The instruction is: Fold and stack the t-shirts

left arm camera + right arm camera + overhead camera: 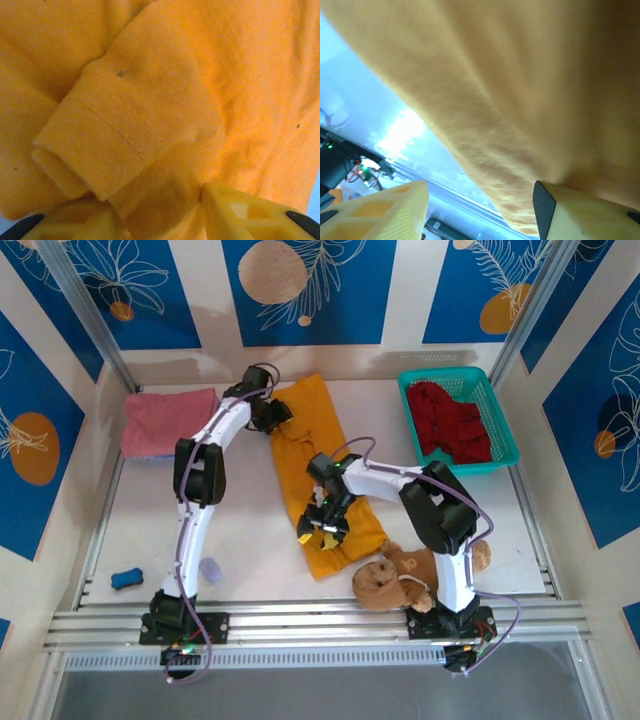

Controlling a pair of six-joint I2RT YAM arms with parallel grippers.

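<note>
The mustard-orange t-shirt (305,455), a soft knit with a stitched sleeve hem, is laid lengthwise mid-worktop (250,530). Its bunched far end is beneath the left gripper's parted jaws. The right gripper (480,200) jaws are seen parted, with cloth draped against one side.

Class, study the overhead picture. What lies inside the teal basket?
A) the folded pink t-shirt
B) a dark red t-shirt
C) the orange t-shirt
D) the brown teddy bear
B: the dark red t-shirt lies bunched inside the teal basket, while the orange t-shirt lies spread outside it.
</note>
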